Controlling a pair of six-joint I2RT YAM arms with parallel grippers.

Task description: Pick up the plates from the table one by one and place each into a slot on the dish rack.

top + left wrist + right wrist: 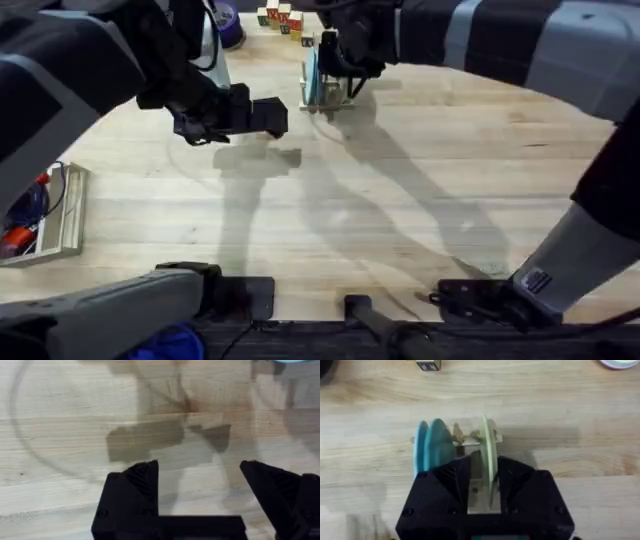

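The dish rack (pixel 325 97) stands at the far middle of the table (pixel 400 200). Two light blue-teal plates (pixel 432 445) stand upright side by side in it. A pale cream plate (pixel 488 445) stands upright a few pegs away, and my right gripper (pixel 485 467) is part open around it from above, one finger on each side. From overhead, the right gripper (pixel 336 62) hovers right over the rack. My left gripper (pixel 272 116) hangs open over bare table to the left of the rack, with nothing between its fingers (pixel 142 477).
A wooden tray (pixel 68 215) with red items sits at the left edge. Coloured letter blocks (pixel 280 17) and a purple object (pixel 228 25) lie at the far edge behind the rack. The right arm's shadow crosses the middle of the table.
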